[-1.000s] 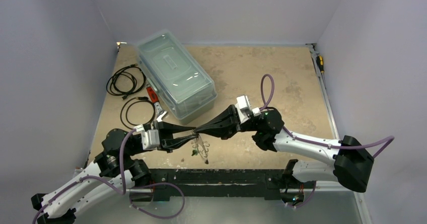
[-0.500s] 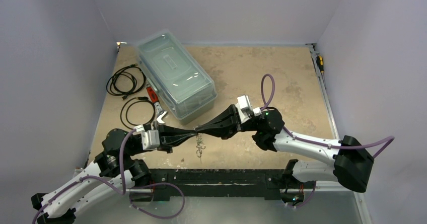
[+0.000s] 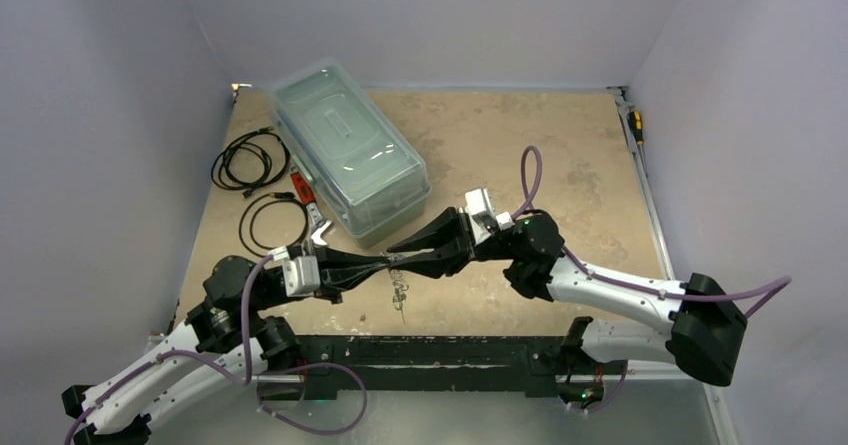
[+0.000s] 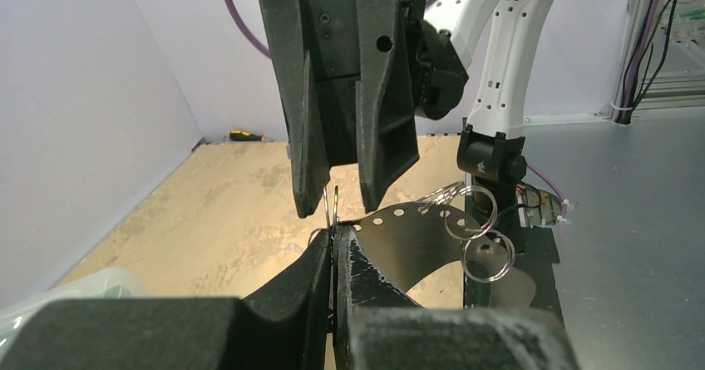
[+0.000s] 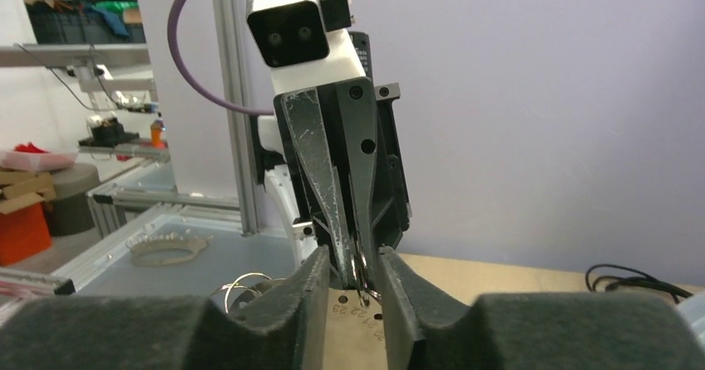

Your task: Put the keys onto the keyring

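Your left gripper (image 4: 334, 252) is clamped on the keyring (image 4: 409, 235), midair, its band trailing toward 6 o'clock in the top view; the right gripper (image 4: 341, 209) stands parted (slightly) around it. On one pinch alone, the keyring may twist and slip.

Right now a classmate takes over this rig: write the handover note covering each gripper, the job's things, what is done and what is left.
Left gripper: shut on the keyring, held up off the table.
Right gripper: open, jaws either side of a thin ring at the left grip.
Keys: too small to make out in any view.
Done: keyring picked up. Left: threading the keys; none visibly on.
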Available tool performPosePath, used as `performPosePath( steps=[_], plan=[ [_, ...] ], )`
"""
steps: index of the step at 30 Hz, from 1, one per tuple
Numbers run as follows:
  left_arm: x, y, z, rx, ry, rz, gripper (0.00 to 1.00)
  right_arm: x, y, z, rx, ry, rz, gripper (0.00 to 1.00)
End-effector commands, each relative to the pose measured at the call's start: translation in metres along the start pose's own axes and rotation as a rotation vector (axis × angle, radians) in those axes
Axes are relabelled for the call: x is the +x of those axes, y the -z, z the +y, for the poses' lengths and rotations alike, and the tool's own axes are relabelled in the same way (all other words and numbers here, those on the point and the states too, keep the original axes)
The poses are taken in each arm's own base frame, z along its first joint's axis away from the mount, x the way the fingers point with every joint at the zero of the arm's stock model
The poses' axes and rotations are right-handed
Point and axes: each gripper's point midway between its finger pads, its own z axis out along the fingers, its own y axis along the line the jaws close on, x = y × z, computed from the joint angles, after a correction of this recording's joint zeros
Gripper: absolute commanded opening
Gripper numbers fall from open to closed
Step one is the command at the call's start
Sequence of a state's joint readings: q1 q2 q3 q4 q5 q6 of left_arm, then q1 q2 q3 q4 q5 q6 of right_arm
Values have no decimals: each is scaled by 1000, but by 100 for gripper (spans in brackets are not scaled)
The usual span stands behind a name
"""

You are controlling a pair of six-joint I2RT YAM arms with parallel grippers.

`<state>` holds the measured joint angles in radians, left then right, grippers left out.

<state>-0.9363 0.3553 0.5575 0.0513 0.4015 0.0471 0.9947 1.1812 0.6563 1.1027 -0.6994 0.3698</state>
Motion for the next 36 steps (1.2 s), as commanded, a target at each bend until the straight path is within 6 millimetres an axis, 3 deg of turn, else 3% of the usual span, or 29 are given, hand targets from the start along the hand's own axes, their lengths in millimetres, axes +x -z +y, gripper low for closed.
performPosePath(
  steps=[1, 5, 13, 26, 36],
  plan=[
    [-12, 1, 5, -24, -35, -36, 0, -22, -2, -1, 27, 89, 18, 35],
    [-12, 1, 5, -24, -32, -33, 0, -21, 0, -10, 85, 114, 97, 42],
    [-10, 0, 5, -25, -27, -24, 0, -20, 7, -28, 155, 198, 320, 45],
    [-2, -4, 5, -15, -10, 6, 0, -4, 7, -13, 8, 133, 531, 43],
    [0, -4, 7, -22, -9, 15, 0, 9, 9, -21, 13, 106, 619, 40]
  ],
)
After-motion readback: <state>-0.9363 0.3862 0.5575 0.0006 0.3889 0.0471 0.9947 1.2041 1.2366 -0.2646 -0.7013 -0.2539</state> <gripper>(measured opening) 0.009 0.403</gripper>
